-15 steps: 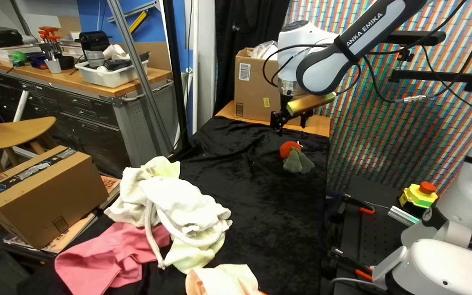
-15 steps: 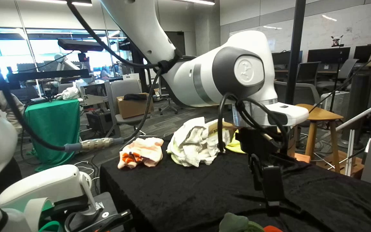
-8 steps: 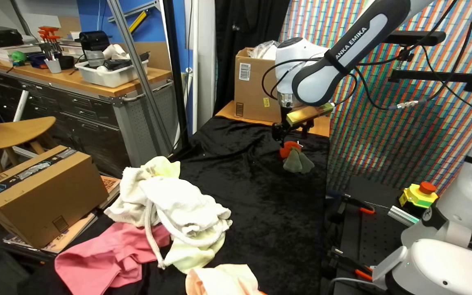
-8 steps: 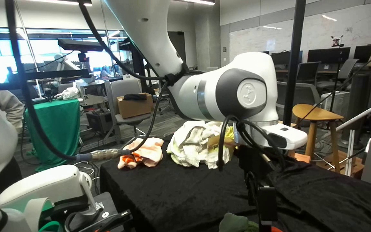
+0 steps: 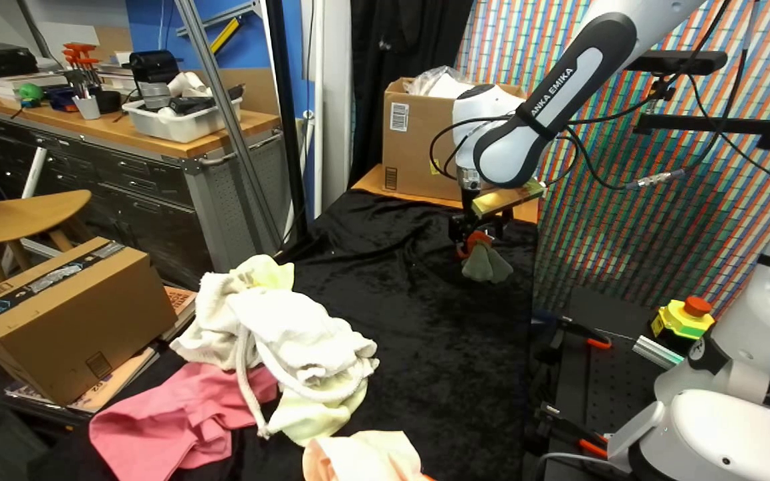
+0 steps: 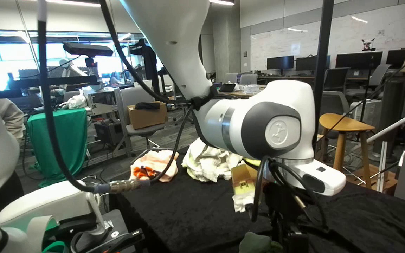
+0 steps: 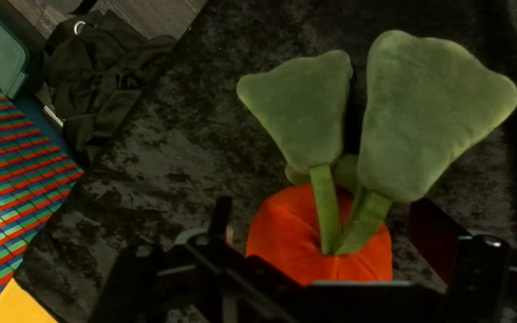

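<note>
My jaws are spread wide, hold nothing and straddle a round, orange-red stuffed-fabric toy (image 7: 287, 226) with broad grey-green cloth leaves (image 7: 424, 107); the gaps I see beside it show no contact. It lies on the black velvet-draped surface (image 5: 438, 347), near the corner where the edge by the multicoloured striped panel (image 5: 625, 254) meets the end bearing a tall brown cardboard box (image 5: 418, 143). I judge this to be lining up for a grasp; the next move seems to call for an even squeeze on the round body, leaves kept clear.
</note>
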